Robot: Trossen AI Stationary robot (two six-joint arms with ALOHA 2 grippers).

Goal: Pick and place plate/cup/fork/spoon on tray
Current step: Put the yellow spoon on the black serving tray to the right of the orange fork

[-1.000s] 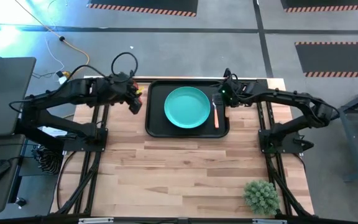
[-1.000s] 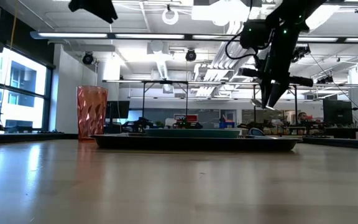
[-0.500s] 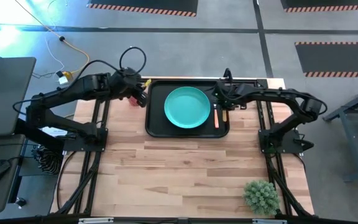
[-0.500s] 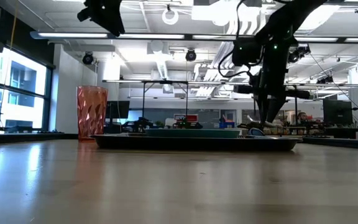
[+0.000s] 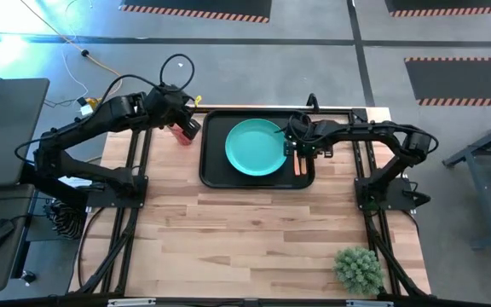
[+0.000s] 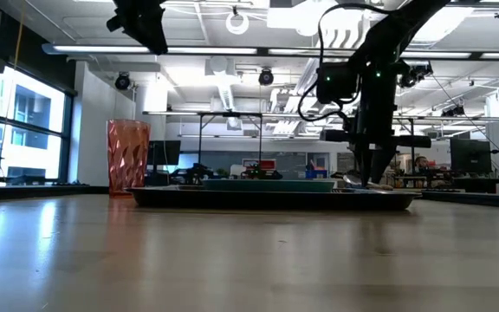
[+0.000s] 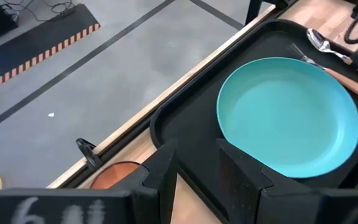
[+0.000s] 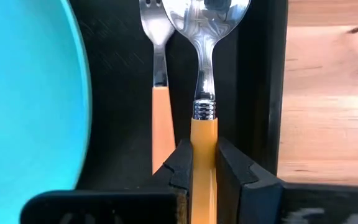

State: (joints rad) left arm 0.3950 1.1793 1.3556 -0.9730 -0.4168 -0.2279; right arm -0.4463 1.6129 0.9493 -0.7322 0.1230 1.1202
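Note:
The black tray lies at the table's far middle with the teal plate on it. The fork lies on the tray floor right of the plate. My right gripper is low over the tray's right side, shut on the spoon, which lies beside the fork. The red cup stands on the table just left of the tray. My left gripper hangs open and empty high above the cup; the cup's rim shows in the left wrist view. My right gripper pinches the spoon's orange handle between its two fingers, just behind the metal collar. The fingers point down from above and lie across the handle. The spoon is level, parallel to the fork, between it and the tray's right rim; whether it rests on the tray floor I cannot tell.
A small green plant stands at the table's near right corner. Bare wood lies in front of the tray. A dark stand with equipment is off the table's left side.
My right gripper has gone down and toward the table's near edge with the spoon, from above the tray's far right corner to just over the tray floor beside the fork. My left gripper has shifted a little toward the far edge, staying high above the cup.

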